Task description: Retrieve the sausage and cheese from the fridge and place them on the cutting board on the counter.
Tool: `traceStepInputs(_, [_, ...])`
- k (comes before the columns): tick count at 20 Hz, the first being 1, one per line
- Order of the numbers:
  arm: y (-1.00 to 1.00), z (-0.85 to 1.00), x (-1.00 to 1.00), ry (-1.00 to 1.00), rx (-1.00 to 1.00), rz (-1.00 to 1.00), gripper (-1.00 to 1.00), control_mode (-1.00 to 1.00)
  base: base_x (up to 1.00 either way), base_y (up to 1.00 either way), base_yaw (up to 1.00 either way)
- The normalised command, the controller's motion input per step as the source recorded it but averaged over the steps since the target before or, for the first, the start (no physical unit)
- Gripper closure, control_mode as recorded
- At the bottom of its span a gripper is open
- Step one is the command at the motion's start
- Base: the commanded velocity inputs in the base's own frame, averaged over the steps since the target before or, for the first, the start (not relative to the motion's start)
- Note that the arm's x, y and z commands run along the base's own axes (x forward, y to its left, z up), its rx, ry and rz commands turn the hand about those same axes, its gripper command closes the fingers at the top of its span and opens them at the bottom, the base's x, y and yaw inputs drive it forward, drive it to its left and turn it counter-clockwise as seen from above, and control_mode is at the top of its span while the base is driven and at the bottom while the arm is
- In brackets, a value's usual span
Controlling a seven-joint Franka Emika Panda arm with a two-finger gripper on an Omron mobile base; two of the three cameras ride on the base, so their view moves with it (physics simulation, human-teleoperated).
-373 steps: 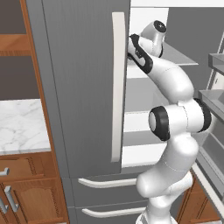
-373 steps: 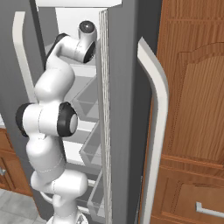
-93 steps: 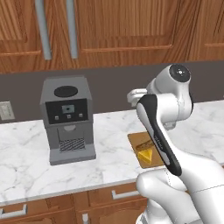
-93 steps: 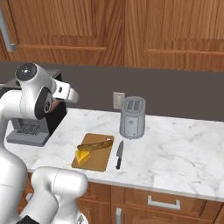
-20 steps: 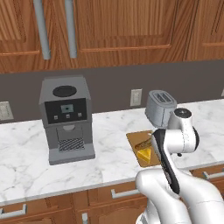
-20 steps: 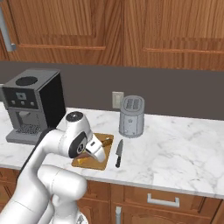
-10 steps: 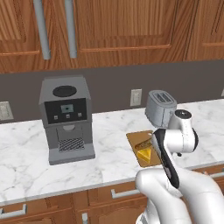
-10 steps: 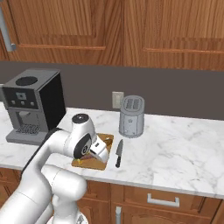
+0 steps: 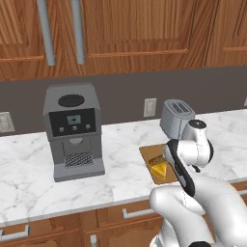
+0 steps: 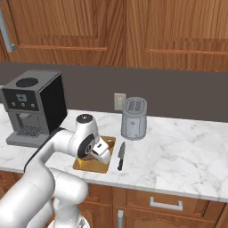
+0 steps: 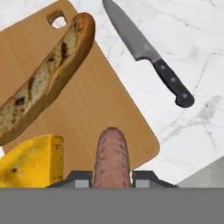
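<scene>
My gripper is shut on the sausage, a reddish-brown cylinder that sticks out between the fingertips. It hangs low over the near end of the cutting board. The yellow cheese wedge lies on the board just left of the sausage. From the left base view the cheese shows on the board beside my wrist. In the right base view the gripper covers most of the board on the marble counter. The fridge is out of view.
A long golden-brown bread piece lies diagonally across the board. A black-handled knife rests on the marble right of the board. A silver toaster stands behind it, and a coffee machine stands to the left.
The base has driven from the fridge to the counter. Over the last second the hand has shifted only slightly above the board, still shut on the sausage.
</scene>
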Motion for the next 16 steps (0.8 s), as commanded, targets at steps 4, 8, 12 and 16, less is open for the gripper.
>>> traceStepInputs(4, [0.17, -0.29, 0.22, -0.02, 0.0, -0.04, 1.0, -1.0, 0.0, 0.0, 0.0])
traceStepInputs(8, [0.0, -0.41, 0.12, 0.0, 0.0, -0.02, 1.0, -1.0, 0.0, 0.0, 0.0])
traceStepInputs(12, [0.0, -0.56, 0.05, 0.0, 0.0, 0.0, 1.0, -1.0, 0.0, 0.0, 0.0])
traceStepInputs(16, [0.0, -0.46, 0.07, 0.0, 0.0, 0.0, 1.0, -1.0, 0.0, 0.0, 0.0])
